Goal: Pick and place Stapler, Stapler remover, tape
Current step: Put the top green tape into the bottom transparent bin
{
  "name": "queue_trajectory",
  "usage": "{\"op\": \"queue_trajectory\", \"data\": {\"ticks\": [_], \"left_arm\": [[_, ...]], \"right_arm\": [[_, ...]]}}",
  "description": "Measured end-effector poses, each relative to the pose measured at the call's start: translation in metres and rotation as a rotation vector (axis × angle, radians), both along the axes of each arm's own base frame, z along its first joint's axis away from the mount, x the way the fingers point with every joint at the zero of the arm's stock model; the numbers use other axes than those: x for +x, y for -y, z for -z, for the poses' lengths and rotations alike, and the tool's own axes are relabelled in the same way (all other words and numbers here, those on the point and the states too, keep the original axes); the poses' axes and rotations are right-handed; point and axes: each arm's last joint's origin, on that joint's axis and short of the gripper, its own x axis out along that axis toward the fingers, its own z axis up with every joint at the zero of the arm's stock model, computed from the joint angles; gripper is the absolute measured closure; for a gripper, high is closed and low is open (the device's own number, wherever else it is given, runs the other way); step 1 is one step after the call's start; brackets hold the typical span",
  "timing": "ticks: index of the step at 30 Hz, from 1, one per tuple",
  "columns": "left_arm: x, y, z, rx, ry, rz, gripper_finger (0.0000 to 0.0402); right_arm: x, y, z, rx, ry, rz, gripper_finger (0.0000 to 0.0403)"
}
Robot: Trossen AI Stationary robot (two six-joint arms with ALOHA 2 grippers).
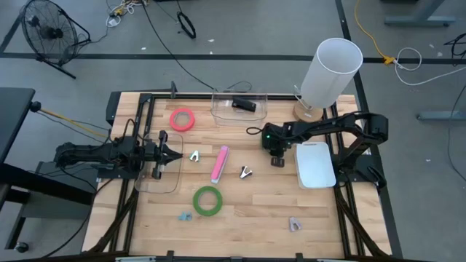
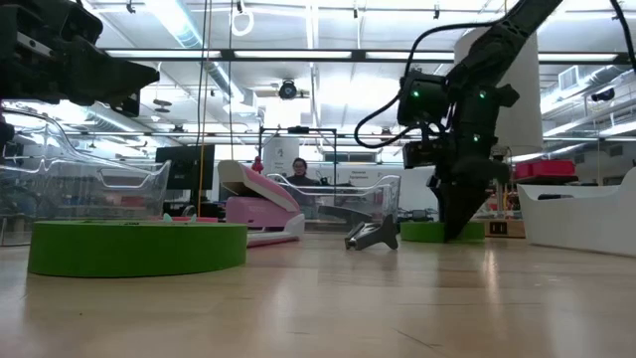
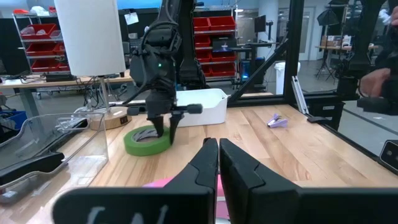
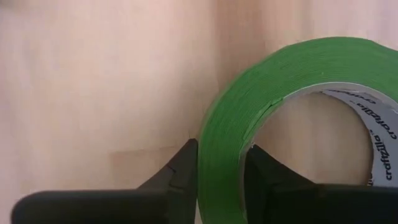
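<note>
Our right gripper (image 4: 221, 171) points straight down at the wooden table (image 1: 240, 222), right on top of a flat bright green ring of tape (image 4: 298, 118). One finger (image 4: 180, 168) is outside the ring's wall and one inside, so the wall sits between them, touching or nearly so. We think lifting comes next. Our left gripper (image 3: 219, 163) waits well apart, fingers pressed together.

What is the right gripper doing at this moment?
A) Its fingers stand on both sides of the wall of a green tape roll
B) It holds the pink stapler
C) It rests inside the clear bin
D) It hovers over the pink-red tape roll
A: in the right wrist view the right gripper has one finger outside and one inside the wall of the green tape roll.
</note>
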Motion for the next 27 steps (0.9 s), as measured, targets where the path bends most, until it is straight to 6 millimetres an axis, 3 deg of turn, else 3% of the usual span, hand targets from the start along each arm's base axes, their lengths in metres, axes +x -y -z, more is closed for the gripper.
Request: {"op": "queue_trajectory", "data": {"ticks": [6, 14, 27], "left_arm": [[0.0, 0.0, 0.0, 0.0, 0.0, 0.0, 0.0383], [0.0, 0.0, 0.0, 0.0, 0.0, 0.0, 0.0383], [0.0, 0.0, 0.0, 0.0, 0.0, 0.0, 0.0383]], "right_arm": [[0.017, -0.003, -0.031, 0.048, 0.02, -0.032, 0.0325], [0.028, -0.023, -0.067, 0.091, -0.013, -0.118, 0.0326], [0.046, -0.052, -0.157, 0.085, 0.372, -0.164, 0.0326]]}}
